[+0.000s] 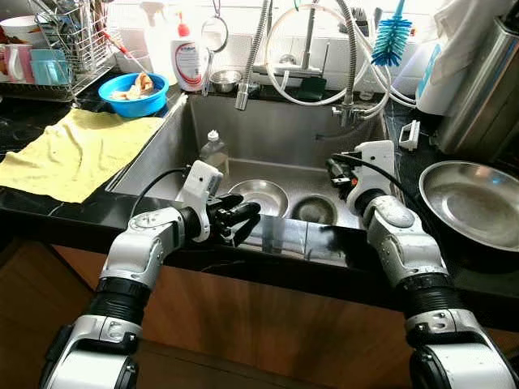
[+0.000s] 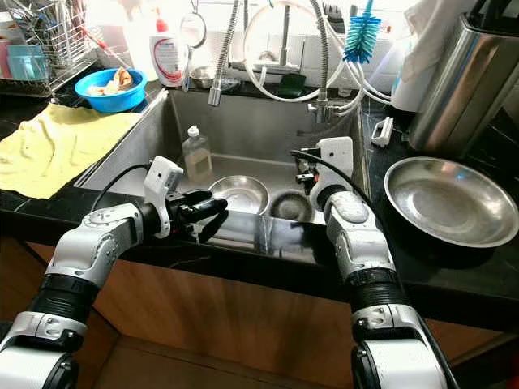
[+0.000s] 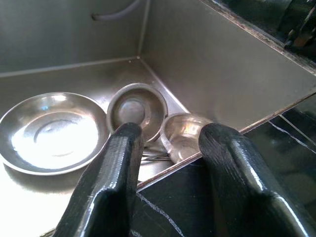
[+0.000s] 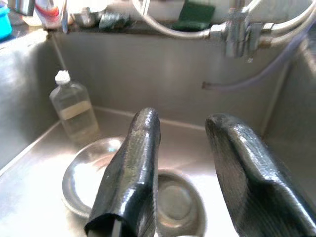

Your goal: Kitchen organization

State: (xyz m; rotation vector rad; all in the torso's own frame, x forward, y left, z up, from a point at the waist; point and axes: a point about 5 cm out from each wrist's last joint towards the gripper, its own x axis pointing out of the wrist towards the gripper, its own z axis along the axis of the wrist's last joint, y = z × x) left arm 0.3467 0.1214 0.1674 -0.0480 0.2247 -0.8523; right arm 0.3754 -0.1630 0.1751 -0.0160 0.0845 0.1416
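Note:
A steel sink (image 1: pixel 162 146) holds a shallow steel plate (image 1: pixel 259 196), a small steel bowl (image 1: pixel 315 209) beside it and a clear bottle (image 1: pixel 212 150) upright at the back left. In the left wrist view a second small bowl (image 3: pixel 185 133) lies next to the first bowl (image 3: pixel 136 108), near the sink's front wall. My left gripper (image 1: pixel 247 215) hangs open and holds nothing over the sink's front edge, above the plate (image 3: pixel 52 131). My right gripper (image 1: pixel 336 172) is open and holds nothing above the sink's right side, pointing toward the sink's back wall.
A wide steel bowl (image 1: pixel 470 203) sits on the black counter at the right, below a tall steel container (image 1: pixel 486 89). A yellow cloth (image 1: pixel 77 150), a blue bowl (image 1: pixel 134 93) and a dish rack (image 1: pixel 57 49) are at the left. Tap hoses (image 1: pixel 349 73) hang over the sink.

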